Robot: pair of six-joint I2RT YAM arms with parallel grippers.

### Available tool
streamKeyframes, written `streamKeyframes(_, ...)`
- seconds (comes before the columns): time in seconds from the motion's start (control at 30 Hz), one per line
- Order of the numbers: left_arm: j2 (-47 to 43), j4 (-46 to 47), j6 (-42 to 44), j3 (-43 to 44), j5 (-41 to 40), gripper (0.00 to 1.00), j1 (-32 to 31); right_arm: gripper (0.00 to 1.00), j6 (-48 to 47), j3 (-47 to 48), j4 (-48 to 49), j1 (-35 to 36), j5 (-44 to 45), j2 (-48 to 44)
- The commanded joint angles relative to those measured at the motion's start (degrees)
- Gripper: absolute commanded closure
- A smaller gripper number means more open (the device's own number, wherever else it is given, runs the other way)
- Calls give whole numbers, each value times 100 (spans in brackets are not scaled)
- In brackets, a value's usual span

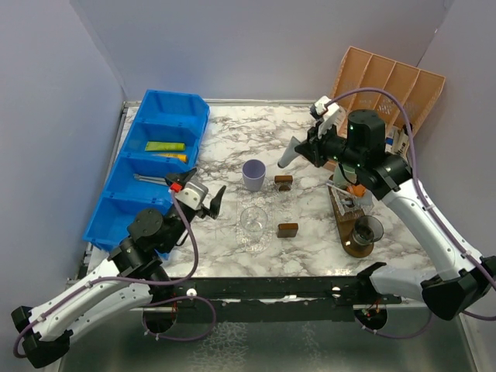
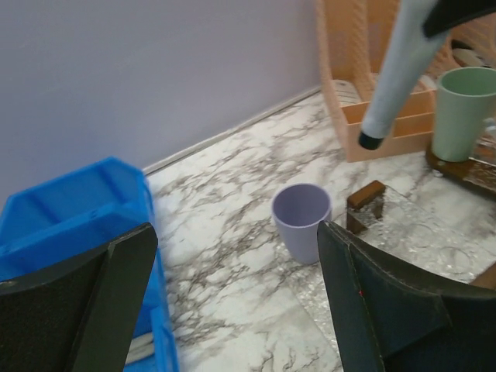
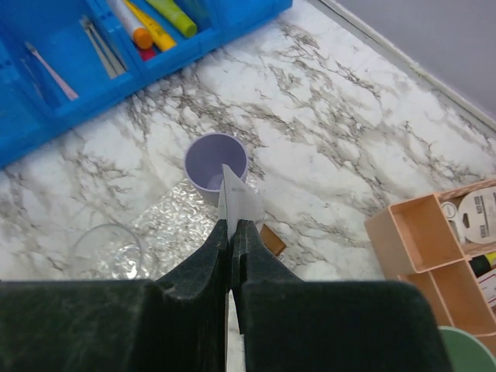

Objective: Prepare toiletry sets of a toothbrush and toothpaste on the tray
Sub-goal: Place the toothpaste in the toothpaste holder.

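Note:
My right gripper (image 1: 306, 149) is shut on a pale grey tube (image 1: 287, 155) with a dark cap, held in the air to the right of the lilac cup (image 1: 253, 175). The tube's flat crimped end (image 3: 240, 198) sticks out past the closed jaws, above the lilac cup (image 3: 215, 161). A clear cup (image 1: 253, 225) stands on a clear textured tray (image 1: 273, 205) with brown handles. My left gripper (image 1: 209, 200) is open and empty, left of the clear cup and facing the lilac cup (image 2: 301, 221). A smoky dark cup (image 1: 367, 230) and a mint green cup (image 2: 463, 112) stand on a wooden tray (image 1: 353, 232).
A blue divided bin (image 1: 155, 155) along the left holds coloured tubes (image 1: 165, 146) and thin toothbrushes (image 1: 151, 180). A tan compartment organiser (image 1: 387, 81) leans at the back right. Purple walls close in the back and both sides.

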Motion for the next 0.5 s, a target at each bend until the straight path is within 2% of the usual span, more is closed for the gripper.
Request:
streamKeyframes(0.0,-288,190,-119,-163,-1501,11,-27,99,-983,-176,397,-9,279,62)
streamKeyframes(0.23,-498,201,-137,-266,-1765,10,-27,99,-1309,-591,466,7,-4,1)
streamKeyframes(0.47,-433,172,-185,-259,-1796,10,-27,99,-1340,-921,456,89,115,11)
